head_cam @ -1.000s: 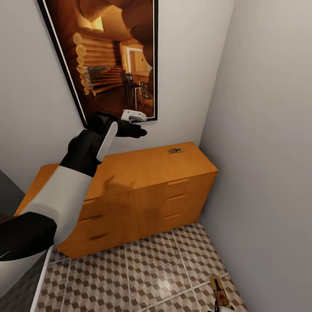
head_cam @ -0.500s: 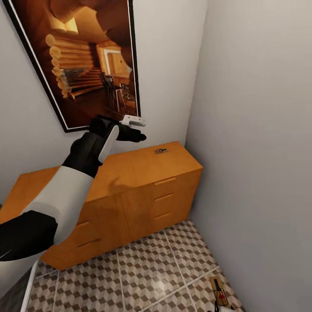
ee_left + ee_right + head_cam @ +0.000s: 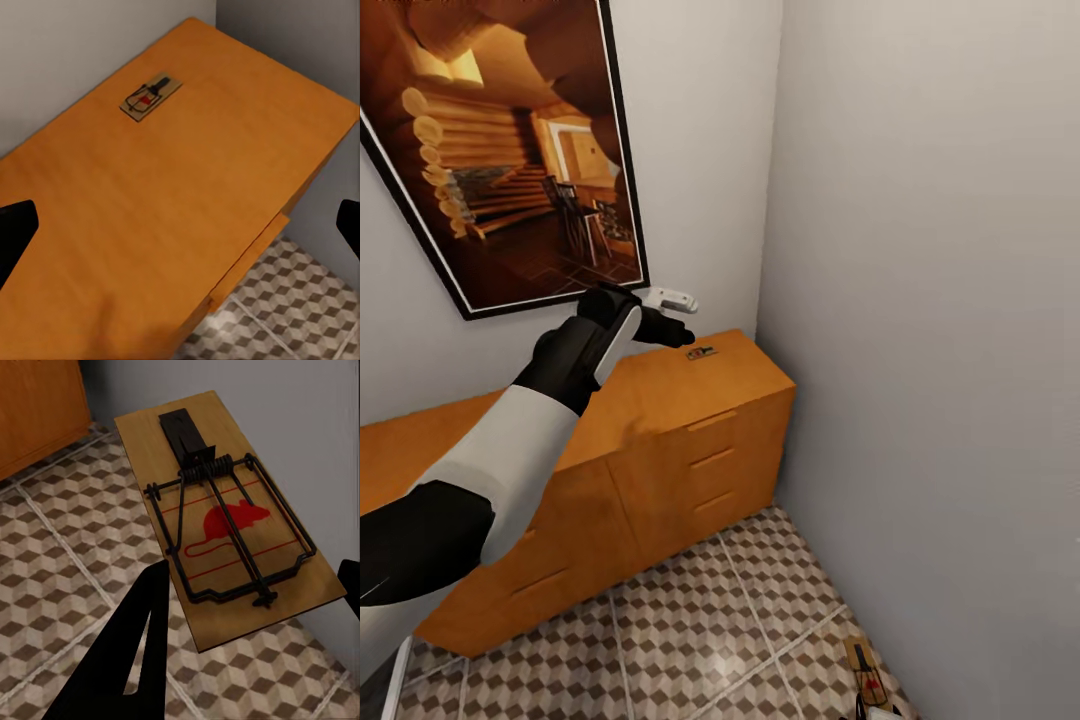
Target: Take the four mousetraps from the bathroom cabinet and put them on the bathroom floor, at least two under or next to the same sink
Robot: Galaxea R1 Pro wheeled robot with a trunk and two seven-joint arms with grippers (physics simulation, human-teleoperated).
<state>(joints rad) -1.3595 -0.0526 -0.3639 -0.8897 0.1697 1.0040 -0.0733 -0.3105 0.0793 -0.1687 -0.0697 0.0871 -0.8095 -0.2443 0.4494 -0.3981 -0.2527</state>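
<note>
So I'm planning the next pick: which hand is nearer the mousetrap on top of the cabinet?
Left. The left hand hovers above the cabinet, just short of the mousetrap. The right hand is well above the floor, holding another trap.

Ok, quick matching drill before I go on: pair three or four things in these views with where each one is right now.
Things:
1. mousetrap on top
2. mousetrap between the fingers
3. left gripper
4. framed picture

Places:
A. hanging on the wall behind the cabinet
B. raised above the cabinet top
C. lying near the cabinet's back corner
D. at the right gripper, over the bathroom floor

Pairs: 1-C, 2-D, 3-B, 4-A
</note>
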